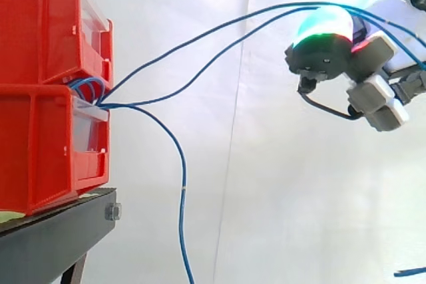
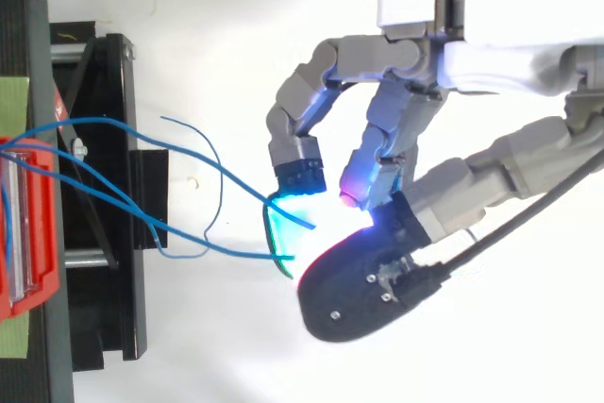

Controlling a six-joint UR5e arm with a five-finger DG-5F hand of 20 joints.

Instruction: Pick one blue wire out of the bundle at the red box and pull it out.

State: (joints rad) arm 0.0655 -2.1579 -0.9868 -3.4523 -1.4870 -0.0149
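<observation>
Blue wires (image 1: 126, 105) arc from the bundle (image 1: 86, 88) between the red bins (image 1: 40, 38) to the hand (image 2: 406, 54) | fingers (image 2: 297, 153) curled, pinching what looks like two strands, not one | hand well clear of bins, I judge to tension them | third strand (image 1: 182, 191) hangs loose.

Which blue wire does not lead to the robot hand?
The blue wire hanging down from the red box; the other blue wires rise to the robot hand.
</observation>
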